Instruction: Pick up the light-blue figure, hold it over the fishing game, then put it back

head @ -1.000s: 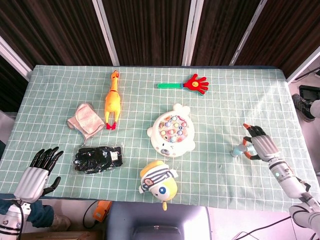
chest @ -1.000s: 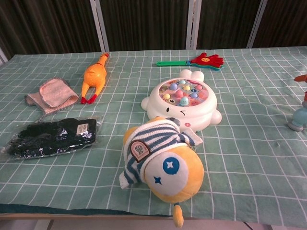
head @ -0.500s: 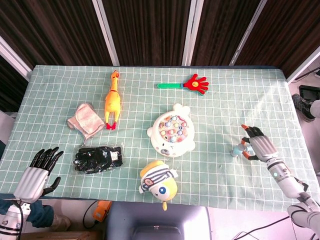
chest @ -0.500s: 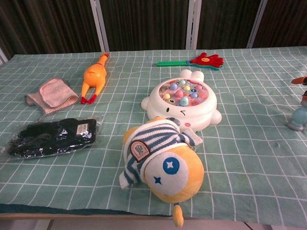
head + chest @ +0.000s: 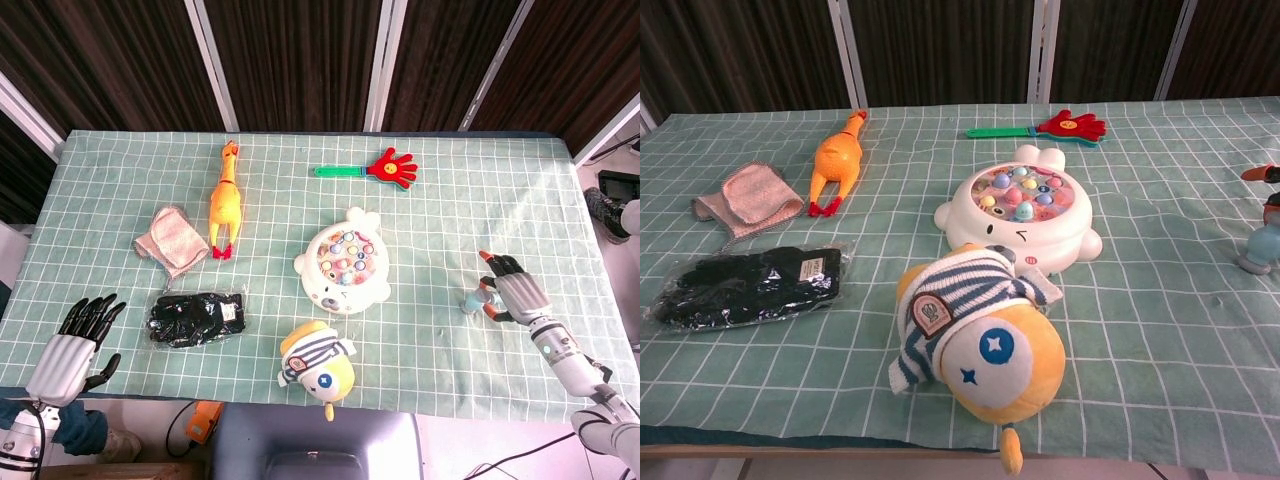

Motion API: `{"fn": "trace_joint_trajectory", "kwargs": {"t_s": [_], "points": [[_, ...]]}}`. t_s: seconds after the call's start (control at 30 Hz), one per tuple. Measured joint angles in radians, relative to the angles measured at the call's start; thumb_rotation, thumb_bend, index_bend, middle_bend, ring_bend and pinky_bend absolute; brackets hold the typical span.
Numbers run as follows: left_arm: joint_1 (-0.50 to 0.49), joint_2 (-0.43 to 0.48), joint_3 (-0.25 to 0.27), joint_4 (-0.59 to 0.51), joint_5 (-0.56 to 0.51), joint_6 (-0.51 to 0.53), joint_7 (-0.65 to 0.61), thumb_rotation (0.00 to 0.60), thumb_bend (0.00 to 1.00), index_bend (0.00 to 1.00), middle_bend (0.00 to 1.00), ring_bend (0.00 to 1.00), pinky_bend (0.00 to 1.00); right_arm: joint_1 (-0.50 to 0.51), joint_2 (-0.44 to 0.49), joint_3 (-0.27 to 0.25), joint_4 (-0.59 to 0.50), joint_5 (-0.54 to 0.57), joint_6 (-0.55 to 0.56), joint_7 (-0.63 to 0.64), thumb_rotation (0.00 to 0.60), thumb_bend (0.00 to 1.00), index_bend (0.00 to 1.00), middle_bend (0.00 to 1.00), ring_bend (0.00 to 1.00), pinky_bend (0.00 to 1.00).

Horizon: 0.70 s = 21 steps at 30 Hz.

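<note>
The light-blue figure [image 5: 477, 298] stands on the table at the right, and shows at the right edge of the chest view [image 5: 1260, 247]. My right hand [image 5: 515, 293] is right beside it on its right side, fingers apart and reaching around it; contact is too small to tell. The figure rests on the cloth. The white fishing game [image 5: 344, 266] with its coloured fish sits mid-table, also in the chest view [image 5: 1025, 207], well left of the figure. My left hand [image 5: 76, 345] hangs off the table's front-left corner, fingers spread, holding nothing.
A striped plush fish [image 5: 317, 369] lies in front of the game. Black gloves in a bag [image 5: 196, 317], a pink cloth [image 5: 170, 241] and a rubber chicken [image 5: 225, 199] occupy the left half. A red hand clapper [image 5: 380, 168] lies at the back.
My right hand has crept slightly left and nearer, closing in on the figure. The figure's base has stayed in place. The left hand has not moved.
</note>
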Motion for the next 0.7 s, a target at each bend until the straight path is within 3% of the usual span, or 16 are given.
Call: {"fn": "trace_joint_trajectory", "kwargs": {"t_s": [0.7], "points": [[-0.002,0.000,0.003,0.002,0.009,0.001,-0.004,0.600,0.39,0.00,0.00,0.00,0.00,-0.010,0.014,-0.004,-0.017,0.006,0.013,-0.001,0.600,0.53,0.63,0.00,0.00,0.00]]}}
